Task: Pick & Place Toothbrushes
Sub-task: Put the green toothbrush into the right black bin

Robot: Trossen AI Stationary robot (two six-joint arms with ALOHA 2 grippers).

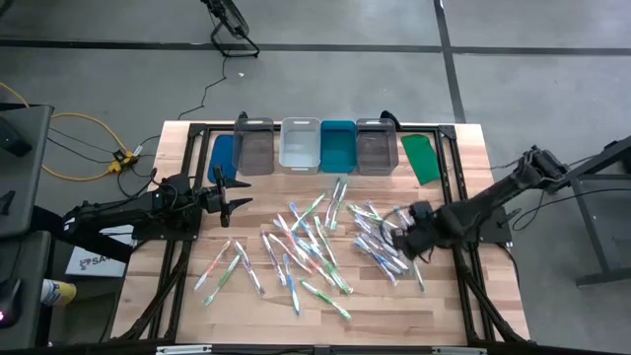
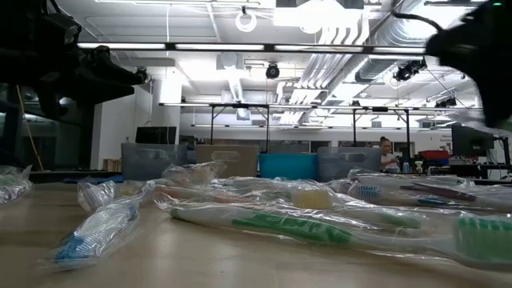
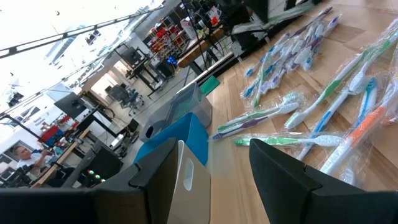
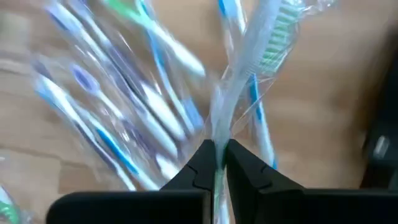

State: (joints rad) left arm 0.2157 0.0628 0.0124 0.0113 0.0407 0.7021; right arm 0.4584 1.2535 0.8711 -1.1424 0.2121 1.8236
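Several clear-wrapped toothbrushes point(image 1: 315, 237) lie scattered flat across the middle of the wooden table point(image 1: 463, 296). My right gripper point(image 1: 404, 237) hangs over the right part of the pile, pointing down, shut on one wrapped toothbrush with green bristles point(image 4: 267, 37). My left gripper point(image 1: 237, 200) stands open at the table's left side, level, with nothing between its fingers point(image 3: 283, 180); the pile lies well ahead of it. My right gripper pinches the green-bristled toothbrush in its clear wrapper point(image 4: 217, 127) between its two fingertips, coming from above and pointing down. The brush runs on past the fingertips, bristle end farthest from them, above the blurred pile. Whether that end is clear of the table does not show.
A row of bins stands along the far edge: grey point(image 1: 254, 146), clear point(image 1: 300, 144), teal point(image 1: 338, 145), grey point(image 1: 375, 146). A blue lid point(image 1: 223, 153) lies to their left and a green one point(image 1: 422, 158) to their right. A black frame borders the table.
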